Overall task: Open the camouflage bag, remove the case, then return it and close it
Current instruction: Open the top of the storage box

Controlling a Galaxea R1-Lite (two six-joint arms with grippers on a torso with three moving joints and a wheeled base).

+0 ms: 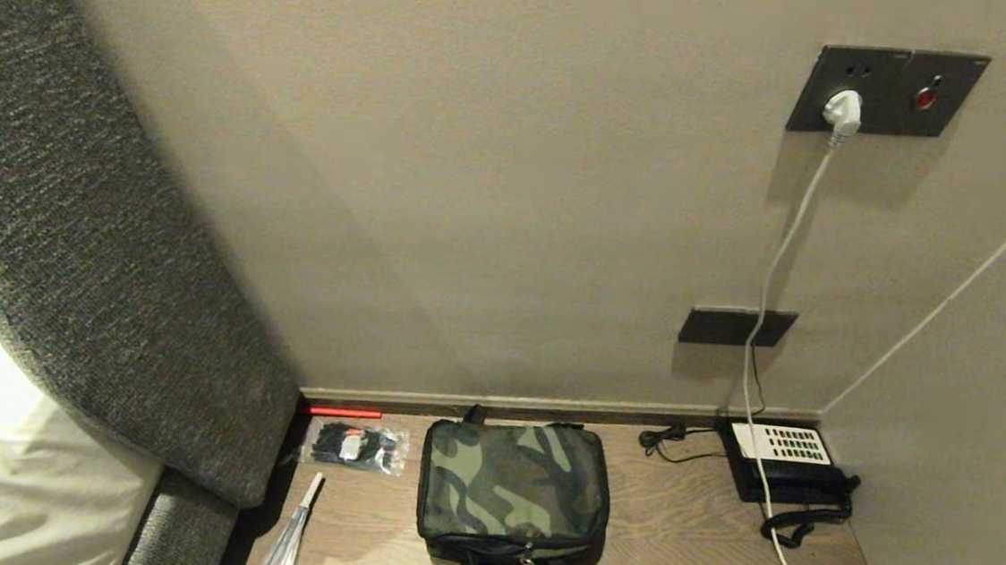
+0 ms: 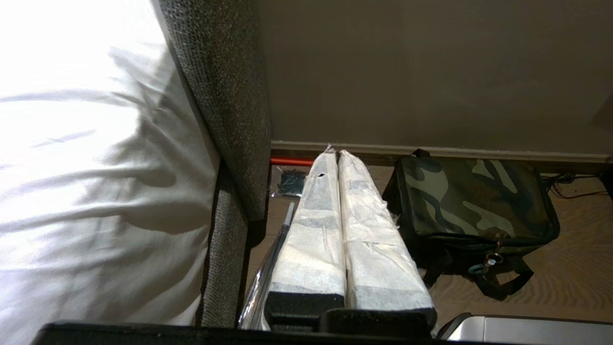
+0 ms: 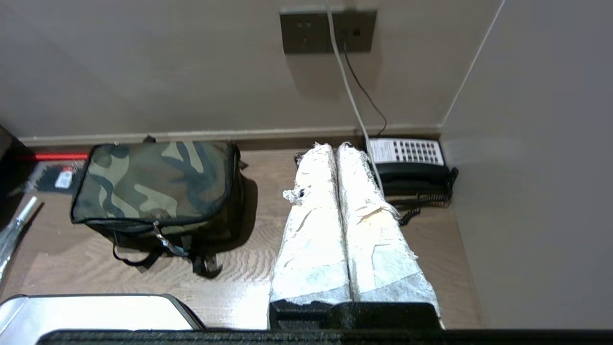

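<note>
Boxy green, grey and black camouflage bag (image 1: 514, 490) zipped shut on wood-grain tabletop (image 1: 680, 548), black strap handles toward the near edge. At its 10 o'clock, clear packet of black ties (image 1: 355, 446); at 2 o'clock, well apart, black telephone with white keypad (image 1: 789, 471), white cable (image 1: 784, 251) running up to a dark wall socket plate (image 1: 886, 90). Case not visible. Left gripper (image 2: 337, 154) with white-wrapped fingers pressed together, clenched on nothing, short of the bag. Right gripper (image 3: 335, 146) likewise clenched, empty, between bag and telephone.
</note>
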